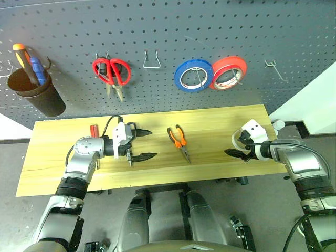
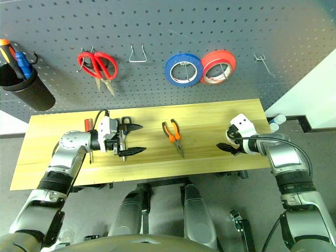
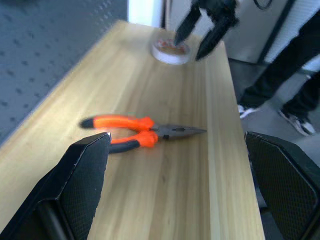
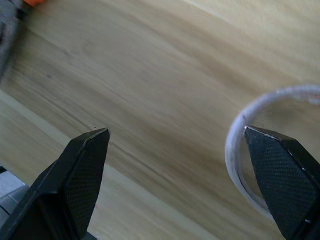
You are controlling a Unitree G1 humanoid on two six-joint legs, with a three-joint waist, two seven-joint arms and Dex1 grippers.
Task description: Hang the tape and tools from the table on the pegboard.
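The orange-and-black pliers (image 1: 179,140) lie mid-table (image 1: 220,118), jaws toward the front edge. My left gripper (image 1: 153,143) is open, pointing right, a short way left of them; in the left wrist view the pliers (image 3: 140,132) sit ahead of its spread fingers (image 3: 82,175). A red-handled screwdriver (image 1: 93,129) lies behind my left forearm, partly hidden. The whitish tape ring (image 1: 238,138) lies at the table's right end. My right gripper (image 1: 237,149) hangs open over it, one fingertip (image 4: 277,170) above the ring's rim (image 4: 235,150). The dark pegboard (image 1: 173,31) rises behind.
On the pegboard hang red-handled scissors (image 1: 111,71), a blue roll (image 1: 193,75) and a red roll (image 1: 228,72). A black cup (image 1: 37,92) holds orange and blue handled tools. Bare hooks (image 1: 151,60) (image 1: 274,68) stick out. A person's legs (image 3: 295,75) stand beyond the table's right end.
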